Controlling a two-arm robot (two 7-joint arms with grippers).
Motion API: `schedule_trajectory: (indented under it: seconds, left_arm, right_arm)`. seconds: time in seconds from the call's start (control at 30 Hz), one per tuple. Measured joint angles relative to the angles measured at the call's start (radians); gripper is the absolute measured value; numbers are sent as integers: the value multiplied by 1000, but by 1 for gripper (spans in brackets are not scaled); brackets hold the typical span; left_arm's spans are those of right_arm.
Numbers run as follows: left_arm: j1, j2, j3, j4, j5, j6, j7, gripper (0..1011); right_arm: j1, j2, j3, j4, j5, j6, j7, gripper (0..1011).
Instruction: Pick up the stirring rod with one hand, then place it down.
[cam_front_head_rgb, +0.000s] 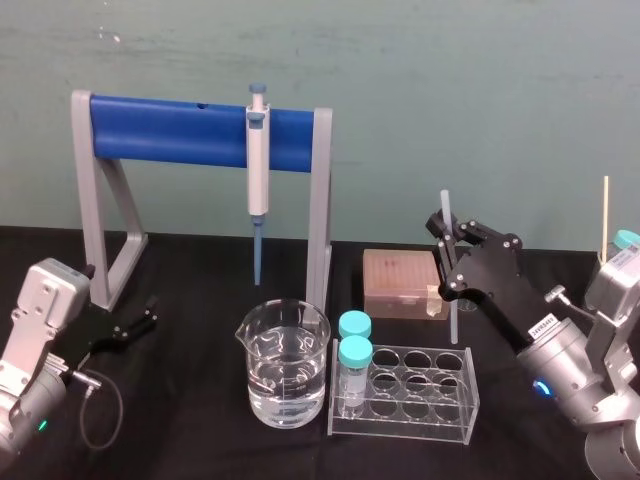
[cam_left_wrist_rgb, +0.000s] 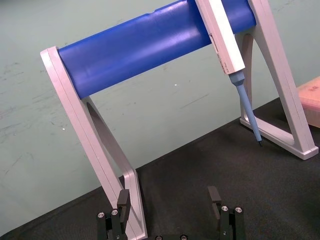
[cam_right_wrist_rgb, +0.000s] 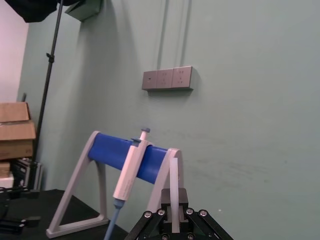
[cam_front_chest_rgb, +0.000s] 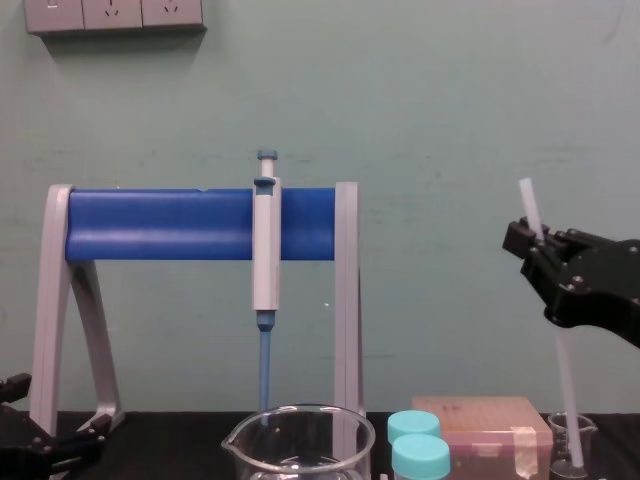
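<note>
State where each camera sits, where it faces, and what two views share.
Head: high, looking down at the table; both arms, right end effector gripping the stirring rod.
Chest: low, facing the wall; right end effector and stirring rod.
Left wrist: behind the open left end effector, facing the stand.
Right wrist: behind the right end effector, facing the wall.
All share the pipette.

whitish stirring rod (cam_front_chest_rgb: 566, 375), black right gripper (cam_front_head_rgb: 448, 233)
</note>
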Motion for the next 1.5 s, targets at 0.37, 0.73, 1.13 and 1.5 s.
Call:
schedule_trajectory:
  seconds: [0.37,0.73,1.13,1.5]
  left_arm:
    - [0,0,0,0,0,0,0,1000]
    - [0,0,0,0,0,0,0,1000]
    - [0,0,0,0,0,0,0,1000]
    - [0,0,0,0,0,0,0,1001]
  right_arm:
    - [3,3,-26,0,16,16,17,67]
    - [-9,8,-30,-16,11,23,6,67]
    - [-20,15,-31,-25,10,33,-2,67]
    - [-20,20,-32,-21,8,38,-3,67]
